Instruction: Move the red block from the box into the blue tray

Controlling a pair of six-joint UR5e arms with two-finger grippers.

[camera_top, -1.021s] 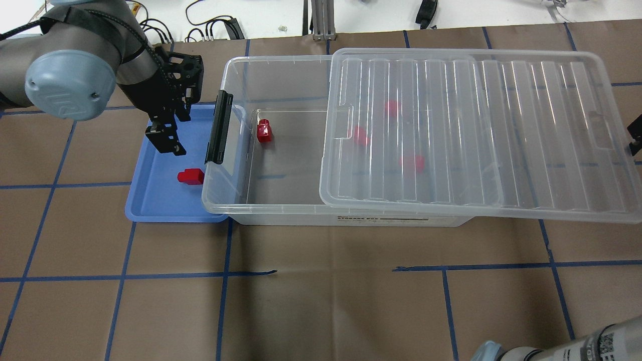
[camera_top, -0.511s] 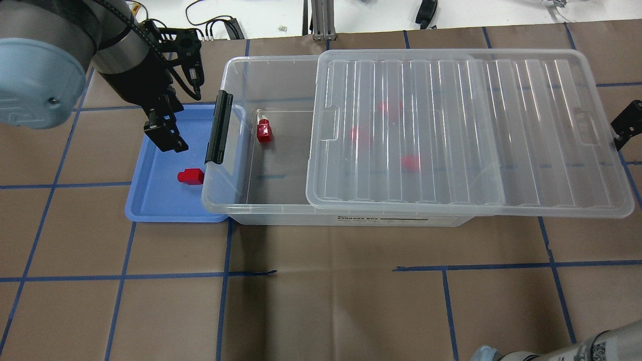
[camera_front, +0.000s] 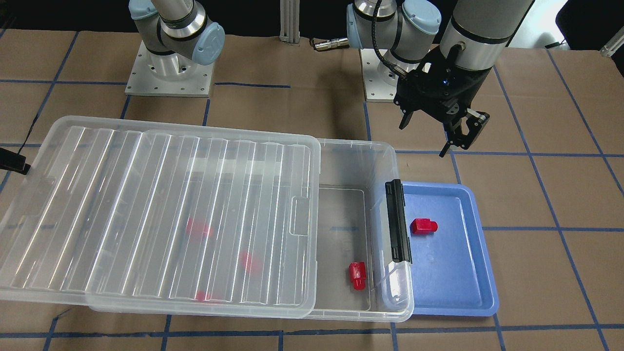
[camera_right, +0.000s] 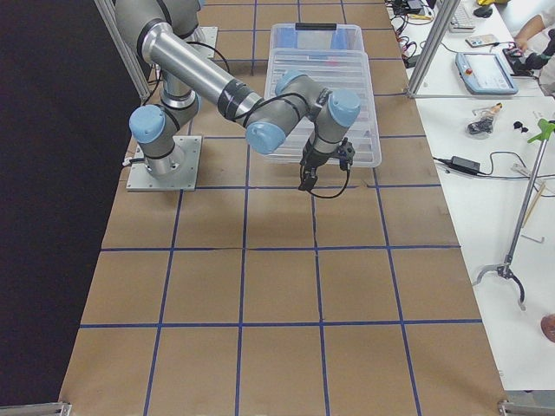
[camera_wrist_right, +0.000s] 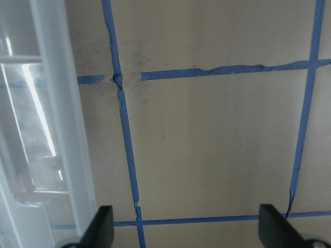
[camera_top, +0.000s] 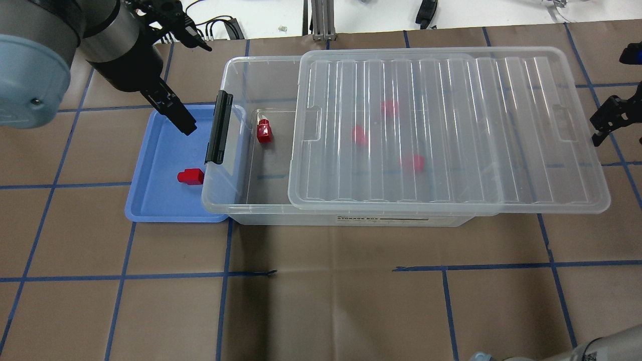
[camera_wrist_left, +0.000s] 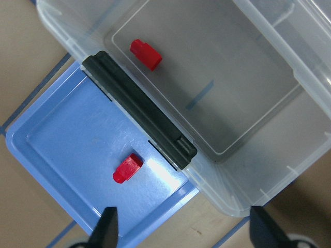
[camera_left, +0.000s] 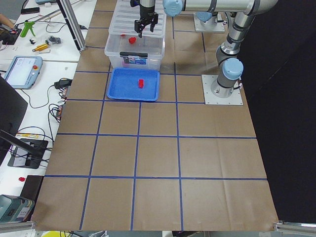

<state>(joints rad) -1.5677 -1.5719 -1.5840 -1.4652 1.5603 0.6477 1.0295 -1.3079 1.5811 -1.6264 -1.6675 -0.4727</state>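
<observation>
left tool (camera_wrist_left: 183, 235): hanging high over the tray's (camera_wrist_left: 62, 139) corner, fingers spread wide, released and carrying nothing.
right tool (camera_wrist_right: 186, 232): also spread and empty, hovering over bare counter (camera_wrist_right: 207, 144) at the lid's (camera_top: 451, 130) end, pushing against it.
red block (camera_wrist_left: 128, 168): lying on the tray floor right below the left tool, nearer one finger. Task's thing is sitting at goal, so I'm reading this cycle as done.
spare block (camera_wrist_left: 145, 54): sitting in the box (camera_wrist_left: 248, 170), ahead of the left tool, past the black latch (camera_wrist_left: 139, 111). It's in the uncovered end, so reachable from above.
hidden blocks: three red ones (camera_top: 359, 135) showing blurred through the lid, farther toward the right tool.
lid: resting on the box, offset toward the right tool and overhanging that end. It's being slid shut over the end facing the left tool.
tray: butting against the box's latch end, probably keeping the carry short.
risk: the tall box wall and latch are standing between the spare block and the tray, so any next pick is needing a clean lift.
</observation>
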